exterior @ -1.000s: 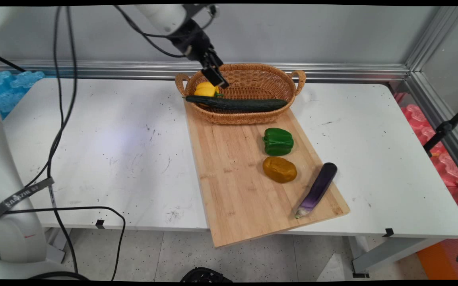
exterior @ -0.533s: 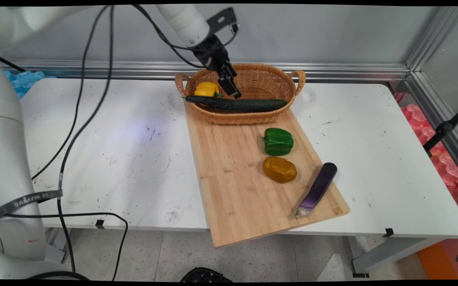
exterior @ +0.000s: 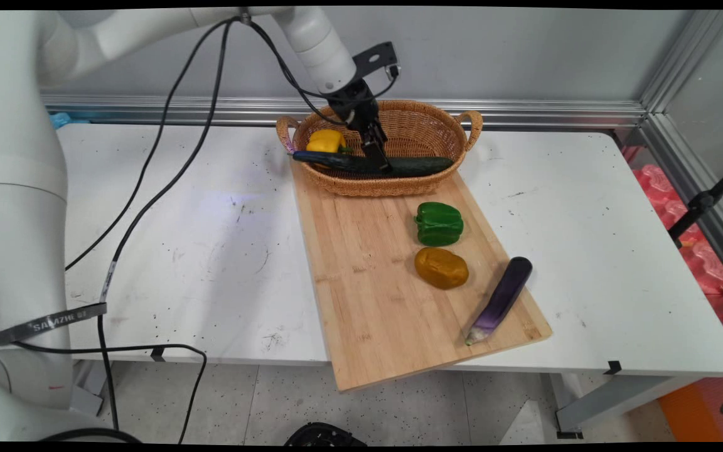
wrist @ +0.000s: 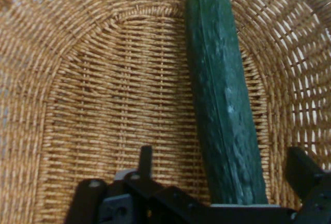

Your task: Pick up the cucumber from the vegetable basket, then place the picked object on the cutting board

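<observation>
Your hand [exterior: 381,164] has been coming down over the last second into the basket [exterior: 427,122] on the counter [exterior: 167,238]. Its fingers are standing apart, one on each side of the cucumber [wrist: 222,105], not yet closing on it.

In the basket [exterior: 427,129] lies a cucumber [exterior: 421,166]; before the basket, on the board [exterior: 361,276], pepper [exterior: 439,223], potato [exterior: 441,268], eggplant [exterior: 501,299]
</observation>
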Controlling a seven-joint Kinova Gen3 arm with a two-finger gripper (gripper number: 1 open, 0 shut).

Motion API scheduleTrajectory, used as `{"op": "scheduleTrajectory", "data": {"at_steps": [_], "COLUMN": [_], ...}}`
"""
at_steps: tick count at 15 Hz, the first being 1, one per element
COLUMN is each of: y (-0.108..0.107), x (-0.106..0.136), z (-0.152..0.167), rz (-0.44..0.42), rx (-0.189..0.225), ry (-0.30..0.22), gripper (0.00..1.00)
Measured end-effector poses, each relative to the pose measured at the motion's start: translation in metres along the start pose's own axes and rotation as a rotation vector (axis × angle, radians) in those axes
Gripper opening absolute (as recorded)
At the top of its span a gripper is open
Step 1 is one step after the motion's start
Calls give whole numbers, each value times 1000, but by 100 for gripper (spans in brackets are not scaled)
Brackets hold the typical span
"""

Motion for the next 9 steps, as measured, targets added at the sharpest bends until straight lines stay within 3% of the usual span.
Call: {"op": "scheduleTrajectory", "data": {"at_steps": [1, 2, 9], "y": [-2, -3, -10], "x": [1, 2, 4], "z": [5, 9, 15], "rz": [5, 10, 42], "rx": [-6, -11, -23], "ry": [-5, -10, -25], "gripper": [100, 0, 0]}}
